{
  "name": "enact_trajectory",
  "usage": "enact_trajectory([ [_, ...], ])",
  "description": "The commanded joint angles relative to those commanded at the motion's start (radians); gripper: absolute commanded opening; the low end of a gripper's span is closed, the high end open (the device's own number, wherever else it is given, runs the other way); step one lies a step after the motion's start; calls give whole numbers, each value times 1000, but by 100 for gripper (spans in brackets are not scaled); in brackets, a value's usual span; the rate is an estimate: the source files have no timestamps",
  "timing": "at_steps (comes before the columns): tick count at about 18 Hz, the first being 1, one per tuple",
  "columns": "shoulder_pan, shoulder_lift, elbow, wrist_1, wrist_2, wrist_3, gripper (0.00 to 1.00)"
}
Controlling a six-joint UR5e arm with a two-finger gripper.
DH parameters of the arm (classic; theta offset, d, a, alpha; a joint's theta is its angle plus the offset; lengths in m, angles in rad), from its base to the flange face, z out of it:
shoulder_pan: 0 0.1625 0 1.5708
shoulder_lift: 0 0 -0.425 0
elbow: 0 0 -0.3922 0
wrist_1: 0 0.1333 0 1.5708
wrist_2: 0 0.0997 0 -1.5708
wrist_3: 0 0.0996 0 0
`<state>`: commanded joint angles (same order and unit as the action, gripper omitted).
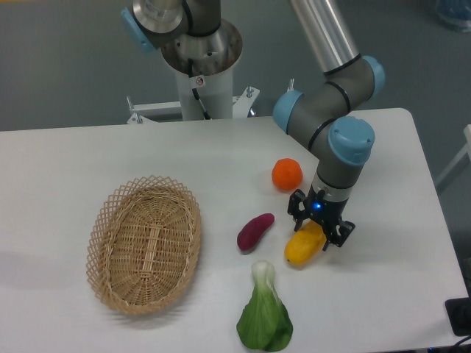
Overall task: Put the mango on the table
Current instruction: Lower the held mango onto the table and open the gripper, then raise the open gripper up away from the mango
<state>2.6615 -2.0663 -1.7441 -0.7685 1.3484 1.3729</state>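
The mango (302, 247), a yellow oblong fruit with an orange tinge, sits low at the white table (66, 162), right of centre. My gripper (318, 229) points down over its upper end and is shut on the mango. Its black fingers hide part of the fruit. Whether the mango rests on the tabletop or hangs just above it cannot be told.
A purple sweet potato (255, 231) lies just left of the mango, and a round orange fruit (287, 174) sits behind it. A green leafy vegetable (263, 312) lies at the front. An oval wicker basket (145, 243) stands on the left. The robot base (200, 51) is at the back.
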Motion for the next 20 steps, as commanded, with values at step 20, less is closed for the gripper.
enact_trajectory([
  [20,14,98,63,-98,47,23,100],
])
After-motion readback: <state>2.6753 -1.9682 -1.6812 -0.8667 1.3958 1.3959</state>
